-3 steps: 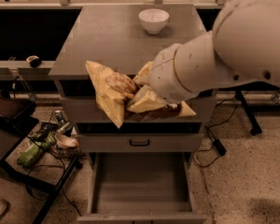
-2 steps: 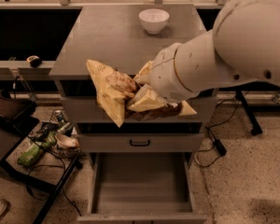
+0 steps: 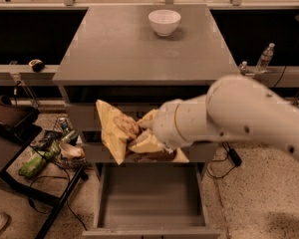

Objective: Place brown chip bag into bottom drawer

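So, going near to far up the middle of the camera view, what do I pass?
Open bottom drawer → brown chip bag, gripped by the hand above that drawer → cabinet top → white bowl.

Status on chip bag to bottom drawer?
Done: the drawer is pulled open, and the bag is picked up. In hand: the tool holds the bag in the air in front of the cabinet, above the open drawer. Left: lower the bag into the drawer and let go.
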Available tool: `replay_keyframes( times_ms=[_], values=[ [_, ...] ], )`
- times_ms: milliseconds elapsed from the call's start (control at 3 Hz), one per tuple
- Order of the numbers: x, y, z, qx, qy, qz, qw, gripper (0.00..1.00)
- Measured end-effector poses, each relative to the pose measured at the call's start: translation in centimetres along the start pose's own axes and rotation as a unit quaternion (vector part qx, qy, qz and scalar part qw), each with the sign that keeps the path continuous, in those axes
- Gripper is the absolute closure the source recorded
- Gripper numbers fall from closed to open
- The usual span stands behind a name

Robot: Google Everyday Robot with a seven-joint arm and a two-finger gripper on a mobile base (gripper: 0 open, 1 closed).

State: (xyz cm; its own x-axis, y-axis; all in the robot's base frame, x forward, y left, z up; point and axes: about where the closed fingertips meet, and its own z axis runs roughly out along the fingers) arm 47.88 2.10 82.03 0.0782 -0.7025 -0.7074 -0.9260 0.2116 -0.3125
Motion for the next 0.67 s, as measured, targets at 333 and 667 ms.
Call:
replay_keyframes(
  times_ms=[333,667],
  values=[
    [9.0,6.8,8.2,-0.021,-0.044,0.095,0.9942,1.00],
    [14.3,8.5,12.3,0.000,-0.061,0.141,0.9881,1.00]
  ],
)
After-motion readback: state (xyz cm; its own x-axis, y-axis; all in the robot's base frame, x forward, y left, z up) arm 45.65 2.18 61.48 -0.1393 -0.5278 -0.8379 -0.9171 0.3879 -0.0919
